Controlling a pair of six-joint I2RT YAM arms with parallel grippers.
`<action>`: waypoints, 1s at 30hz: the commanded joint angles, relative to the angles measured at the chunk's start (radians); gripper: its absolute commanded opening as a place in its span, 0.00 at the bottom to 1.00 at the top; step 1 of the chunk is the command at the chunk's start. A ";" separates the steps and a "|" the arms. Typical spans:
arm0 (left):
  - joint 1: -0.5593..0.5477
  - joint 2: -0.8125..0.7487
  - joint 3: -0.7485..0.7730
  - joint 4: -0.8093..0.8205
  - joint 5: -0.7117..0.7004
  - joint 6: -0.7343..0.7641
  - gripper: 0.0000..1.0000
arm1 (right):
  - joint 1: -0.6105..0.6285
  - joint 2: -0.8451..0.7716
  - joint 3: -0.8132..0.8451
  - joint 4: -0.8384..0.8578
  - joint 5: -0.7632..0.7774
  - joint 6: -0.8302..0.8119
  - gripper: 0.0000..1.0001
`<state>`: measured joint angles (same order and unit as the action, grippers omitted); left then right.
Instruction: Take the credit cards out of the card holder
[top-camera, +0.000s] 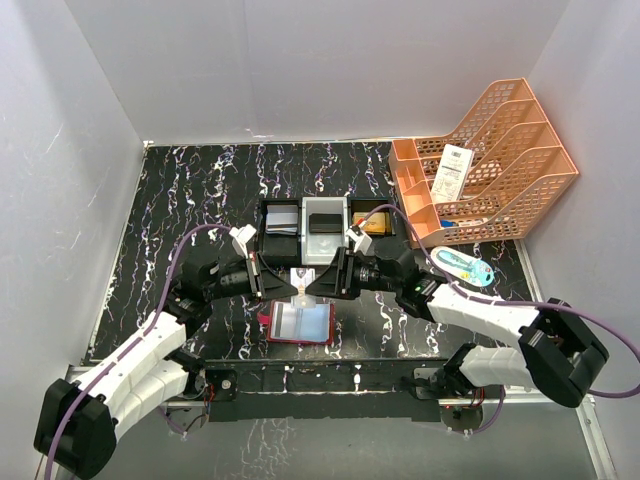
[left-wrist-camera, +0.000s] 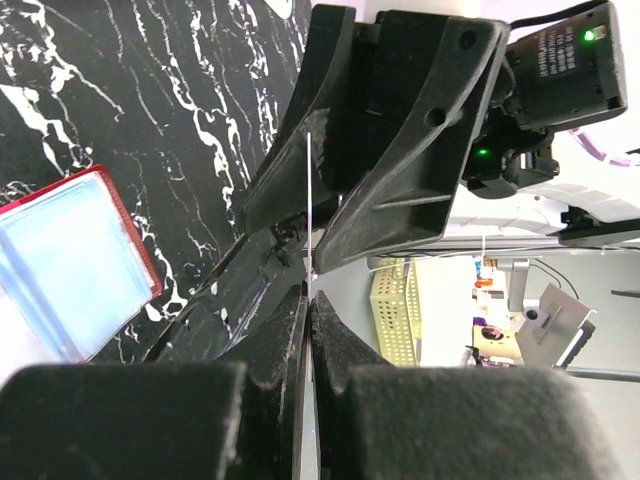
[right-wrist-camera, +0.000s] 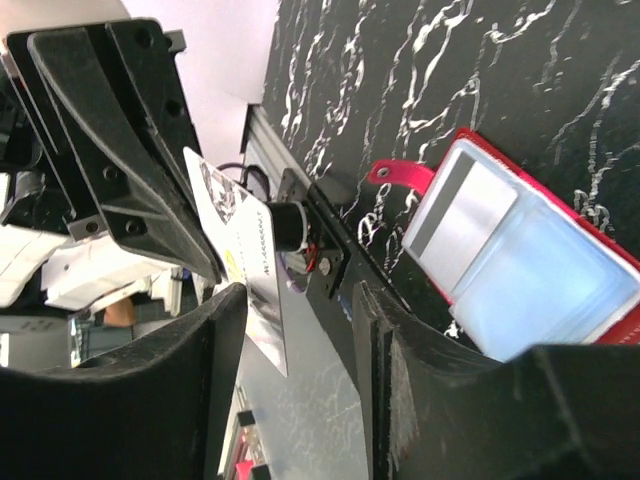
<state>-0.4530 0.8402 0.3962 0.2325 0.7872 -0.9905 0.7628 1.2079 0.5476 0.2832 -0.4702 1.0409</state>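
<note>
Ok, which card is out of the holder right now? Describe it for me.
Find the open red card holder low in the centre of the top view. Just above it the left claw pinches a white printed card; unlike the light blue cards in the pockets, it is in the air.

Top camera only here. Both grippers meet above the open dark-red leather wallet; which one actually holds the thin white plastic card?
Observer: The left gripper is shut on the thin white plastic card, clamping one end.
Operator: And the right?
Observer: The right gripper stands with jaws apart, straddling the card's free end, not pinching it.
Operator: Anything in the wallet?
Observer: A pale card with a grey stripe shows inside the dark-red leather wallet, beside its red snap tab.
</note>
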 joint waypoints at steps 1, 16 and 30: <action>0.008 -0.015 -0.010 0.101 0.055 -0.054 0.00 | -0.002 0.014 0.047 0.136 -0.124 -0.019 0.40; 0.011 0.003 -0.020 0.190 0.107 -0.092 0.00 | -0.020 0.067 0.040 0.342 -0.235 0.071 0.17; 0.022 0.009 -0.010 0.194 0.118 -0.087 0.00 | -0.043 0.037 -0.014 0.504 -0.244 0.126 0.15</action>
<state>-0.4393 0.8474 0.3740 0.4210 0.8772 -1.0859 0.7391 1.2778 0.5251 0.6773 -0.7105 1.1549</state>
